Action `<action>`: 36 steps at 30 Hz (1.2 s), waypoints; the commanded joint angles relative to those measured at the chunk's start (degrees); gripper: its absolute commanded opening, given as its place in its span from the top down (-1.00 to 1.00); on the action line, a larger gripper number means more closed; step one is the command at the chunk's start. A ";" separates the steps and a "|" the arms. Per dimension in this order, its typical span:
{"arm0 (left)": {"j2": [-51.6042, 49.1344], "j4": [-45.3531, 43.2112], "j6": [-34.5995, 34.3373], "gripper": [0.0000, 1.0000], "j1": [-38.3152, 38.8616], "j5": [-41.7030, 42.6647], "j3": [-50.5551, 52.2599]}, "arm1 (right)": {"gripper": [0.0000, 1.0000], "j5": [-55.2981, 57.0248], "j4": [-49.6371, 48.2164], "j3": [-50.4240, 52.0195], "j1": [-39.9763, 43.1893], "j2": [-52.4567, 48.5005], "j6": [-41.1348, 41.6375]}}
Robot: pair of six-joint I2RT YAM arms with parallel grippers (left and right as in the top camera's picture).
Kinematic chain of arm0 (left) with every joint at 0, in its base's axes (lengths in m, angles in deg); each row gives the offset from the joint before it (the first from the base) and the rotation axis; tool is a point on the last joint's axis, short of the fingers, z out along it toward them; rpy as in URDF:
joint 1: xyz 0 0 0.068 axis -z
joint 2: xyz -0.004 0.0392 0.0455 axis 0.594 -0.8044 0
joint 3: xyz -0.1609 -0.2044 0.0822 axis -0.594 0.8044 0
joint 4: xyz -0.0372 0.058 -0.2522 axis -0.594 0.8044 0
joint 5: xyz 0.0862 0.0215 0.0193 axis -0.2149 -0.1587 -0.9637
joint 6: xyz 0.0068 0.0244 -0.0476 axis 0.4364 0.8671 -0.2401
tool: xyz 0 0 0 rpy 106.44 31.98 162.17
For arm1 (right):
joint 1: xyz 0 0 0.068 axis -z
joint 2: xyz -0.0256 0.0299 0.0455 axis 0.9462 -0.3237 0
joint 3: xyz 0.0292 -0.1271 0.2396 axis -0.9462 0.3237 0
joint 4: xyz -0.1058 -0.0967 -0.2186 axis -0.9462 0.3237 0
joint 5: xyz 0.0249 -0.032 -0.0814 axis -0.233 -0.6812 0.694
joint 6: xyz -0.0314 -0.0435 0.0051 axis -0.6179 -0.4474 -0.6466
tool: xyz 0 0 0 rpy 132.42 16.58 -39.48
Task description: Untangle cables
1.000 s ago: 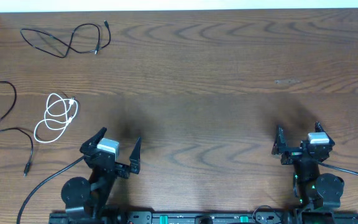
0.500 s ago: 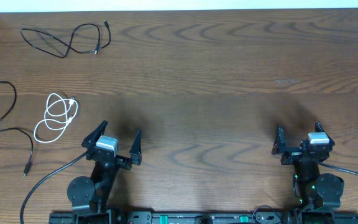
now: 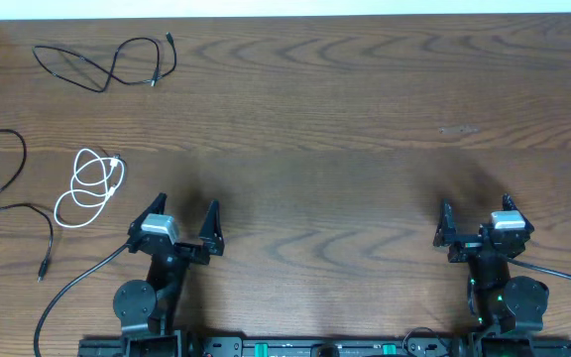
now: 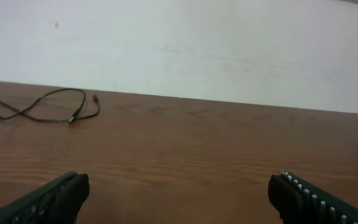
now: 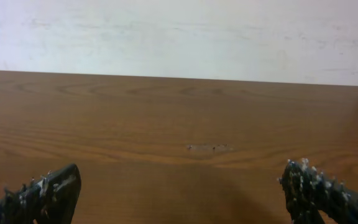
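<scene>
Item: three cables, all on the left part of the table (image 3: 365, 119), each lying apart from the others.
- The white cable (image 3: 89, 186) lay loosely coiled, near the left gripper (image 3: 186, 208), to its left and slightly beyond.
- One black cable (image 3: 13, 203) lay at the left edge, running near-to-far.
- The second black cable (image 3: 107, 61) lay in the far left corner, stretched crosswise.

Left gripper: jaws wide, empty. Right gripper (image 3: 476, 208): jaws wide, empty, well apart from every cable.

Any further pick looked to be the left arm's.
</scene>
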 commanded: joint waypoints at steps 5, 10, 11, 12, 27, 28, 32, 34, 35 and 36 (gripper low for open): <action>0.50 6.36 -1.29 -0.95 -0.13 -3.78 0.13 | -0.99 0.46 0.24 0.07 0.28 0.37 0.81; 0.50 6.71 0.76 -0.96 0.87 -4.59 0.13 | -0.98 0.46 0.24 0.07 0.28 0.37 0.81; 0.50 6.75 1.36 -0.95 1.38 -5.31 0.13 | -0.99 0.46 0.24 0.07 0.28 0.37 0.81; 0.50 6.88 1.95 -0.96 2.03 -6.40 0.13 | -0.99 0.46 0.24 0.07 0.28 0.37 0.81; 0.50 7.80 9.44 -0.95 3.78 -13.00 0.13 | -0.99 0.46 0.24 0.07 0.28 0.37 0.81; 0.50 7.80 9.44 -0.96 3.78 -13.00 0.13 | -0.99 0.46 0.24 0.07 0.28 0.37 0.81; 0.50 7.85 8.90 -0.96 3.78 -13.20 0.13 | -0.98 0.46 0.24 0.07 0.28 0.37 0.81; 0.50 8.04 4.87 -0.96 3.78 -15.39 0.15 | -0.99 0.46 0.24 0.07 0.28 0.37 0.81; 0.50 8.15 4.13 -0.96 3.78 -15.72 0.13 | -0.99 0.46 0.24 0.07 0.28 0.37 0.81; 0.50 8.15 4.04 -0.96 3.78 -15.72 0.15 | -0.99 0.46 0.24 0.07 0.28 0.37 0.81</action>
